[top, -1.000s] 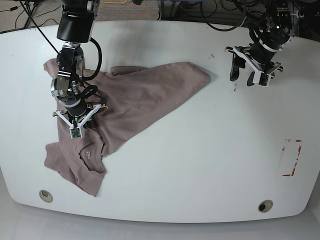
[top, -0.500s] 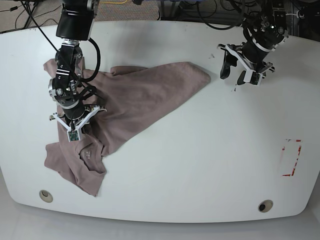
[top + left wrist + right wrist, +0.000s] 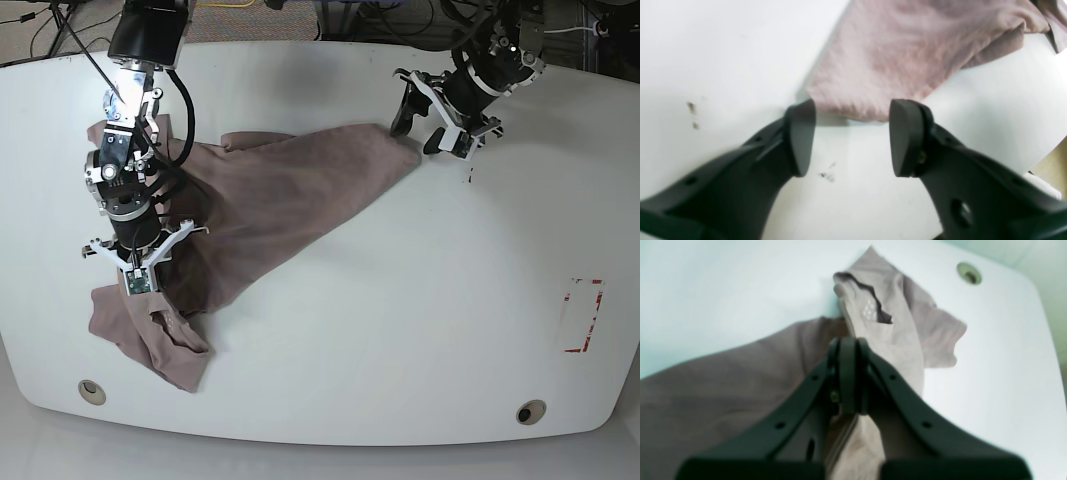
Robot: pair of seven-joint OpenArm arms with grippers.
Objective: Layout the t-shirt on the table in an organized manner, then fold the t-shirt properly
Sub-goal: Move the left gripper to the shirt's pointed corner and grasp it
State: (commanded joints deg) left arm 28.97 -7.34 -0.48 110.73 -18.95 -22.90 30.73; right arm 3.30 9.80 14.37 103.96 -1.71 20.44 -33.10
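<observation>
I see the t-shirt (image 3: 270, 205) crumpled on the left half of the table (image 3: 400, 330), one long point of cloth reaching right toward the far middle, the rest bunched at the near left.

Right tool (image 3: 848, 380): pads pressed together, clamped on a fold of the t-shirt (image 3: 723, 390) at the left side. In the right wrist view the cloth comes up between the pads and hangs below them; the neck opening with its small printed label (image 3: 870, 310) lies just past the tips. In the base view this tool (image 3: 135, 275) sits over the bunched part, close to the collar area.

Left tool (image 3: 850, 136): pads well apart, nothing between them. It hangs at the far middle of the table, right at the tip of the shirt's long point. In the left wrist view the cloth edge (image 3: 873, 83) lies just beyond the two pads (image 3: 903, 140); I can't tell if it touches them. Base view puts this tool (image 3: 425, 120) just beside that tip.

Red tape rectangle (image 3: 583, 315) at the right, well apart from the shirt. Two grommet holes (image 3: 91, 391) near the near edge. Dark specks (image 3: 826, 175) on the table under the left tool.
</observation>
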